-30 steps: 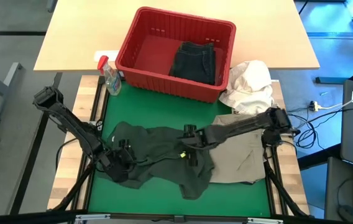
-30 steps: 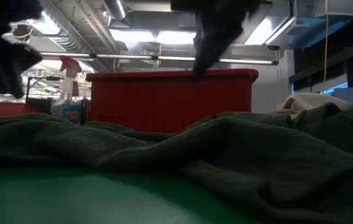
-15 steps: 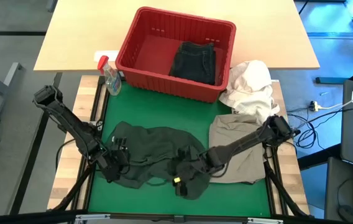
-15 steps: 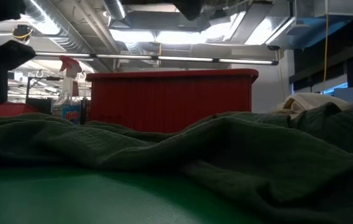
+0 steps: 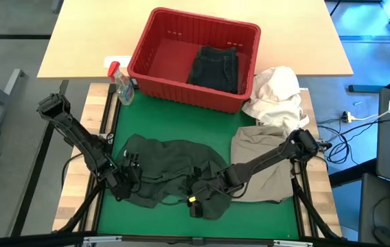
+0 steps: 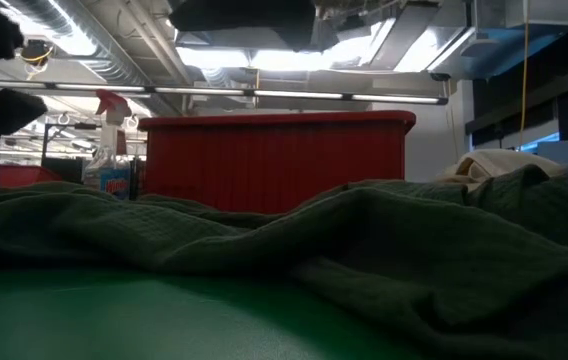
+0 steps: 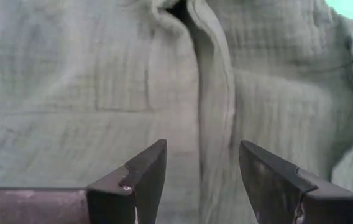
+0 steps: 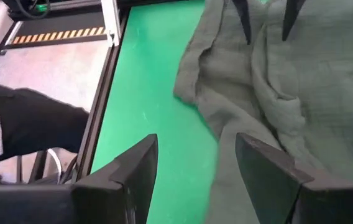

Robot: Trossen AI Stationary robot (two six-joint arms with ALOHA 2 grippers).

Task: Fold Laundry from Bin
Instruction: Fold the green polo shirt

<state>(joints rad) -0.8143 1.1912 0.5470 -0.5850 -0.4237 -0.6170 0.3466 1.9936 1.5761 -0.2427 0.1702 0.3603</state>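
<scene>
A dark olive-grey garment [image 5: 171,171] of the laundry lies crumpled on the green mat [image 5: 181,127]. My left gripper [image 5: 128,175] stands open over the garment's left part, a raised buttoned fold [image 7: 210,112] between its fingers. My right gripper [image 5: 196,199] hangs open over the garment's near edge [image 8: 195,93] and touches nothing. A khaki garment [image 5: 267,168] lies flat at the right. The red bin [image 5: 161,65] at the back holds a folded dark garment [image 5: 215,67]. My left gripper points steeply down, and its open fingertips [image 8: 245,22] stand close over the garment's buttoned fold [image 7: 210,112]. I cannot tell whether they touch the cloth.
A white cloth bundle [image 5: 277,92] lies right of the bin, and a spray bottle [image 5: 121,86] stands at its left. Bare mat shows between bin and garment. A dark-clothed part of a person [image 8: 27,124] shows beyond the table frame.
My right gripper has swung from above the garment's middle toward the table's near edge, ending over the garment's near hem. My left gripper has shifted a little toward the left edge. The garment has kept its place.
</scene>
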